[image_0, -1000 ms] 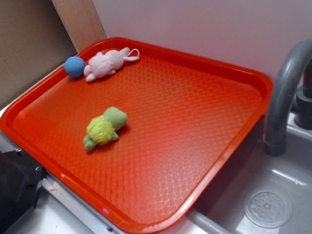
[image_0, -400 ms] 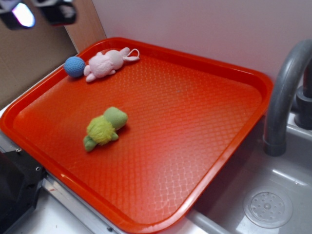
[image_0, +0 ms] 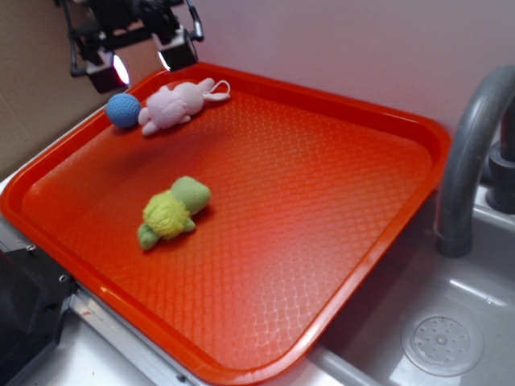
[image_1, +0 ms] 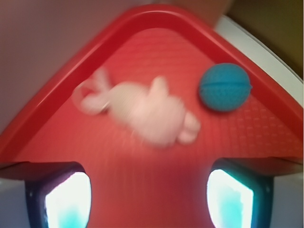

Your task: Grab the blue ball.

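Note:
The blue ball point(image_0: 123, 110) point(image_1: 224, 87) rests in the far left corner of the red tray point(image_0: 338, 265), touching the tray's rim and next to a pink plush animal point(image_0: 177, 104) point(image_1: 147, 111). My gripper point(image_0: 145, 64) point(image_1: 149, 197) hangs in the air above that corner, open, with nothing between its fingers. In the wrist view the ball lies ahead and to the right of the gap between the fingertips point(image_1: 230, 199), and the pink plush lies straight ahead.
A green-yellow plush turtle point(image_0: 171, 211) lies on the tray's left-middle part. A grey faucet point(image_0: 471, 153) and a sink with a drain point(image_0: 442, 342) are at the right. A wooden board and brown wall stand behind the ball's corner.
The gripper has come into view from the upper left and moved down and right, now hovering over the ball and the pink plush. The toys have not moved.

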You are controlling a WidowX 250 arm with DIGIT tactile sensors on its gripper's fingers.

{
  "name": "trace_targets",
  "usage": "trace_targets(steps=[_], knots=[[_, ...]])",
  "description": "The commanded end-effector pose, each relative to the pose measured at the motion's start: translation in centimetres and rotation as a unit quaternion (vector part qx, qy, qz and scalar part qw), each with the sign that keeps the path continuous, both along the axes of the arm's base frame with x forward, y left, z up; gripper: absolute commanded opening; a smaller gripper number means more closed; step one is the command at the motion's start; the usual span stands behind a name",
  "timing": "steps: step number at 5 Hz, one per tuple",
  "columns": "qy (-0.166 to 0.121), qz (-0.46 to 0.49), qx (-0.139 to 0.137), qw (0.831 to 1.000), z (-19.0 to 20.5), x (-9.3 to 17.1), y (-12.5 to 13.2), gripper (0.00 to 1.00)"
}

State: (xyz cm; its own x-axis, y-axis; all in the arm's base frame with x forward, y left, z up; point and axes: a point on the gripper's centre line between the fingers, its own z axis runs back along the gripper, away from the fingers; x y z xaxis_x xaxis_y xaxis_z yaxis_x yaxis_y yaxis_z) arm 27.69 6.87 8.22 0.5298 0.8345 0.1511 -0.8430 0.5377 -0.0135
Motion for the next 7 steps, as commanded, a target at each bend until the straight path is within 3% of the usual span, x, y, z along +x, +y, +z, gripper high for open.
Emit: trace_targets(steps=[1,4,6,7], knots=[[-0.013,0.074,0.044,0.996,-0.8,-1.1,6.9,1.0],[-0.019,0.118,0.054,0.991,0.4,-4.0,12.2,1.0],[-0.018,0.124,0.055,0.991,0.5,-4.1,12.9,1.0],[-0.002,0.111,0.061,0.992,-1.0,-3.7,12.3,1.0]])
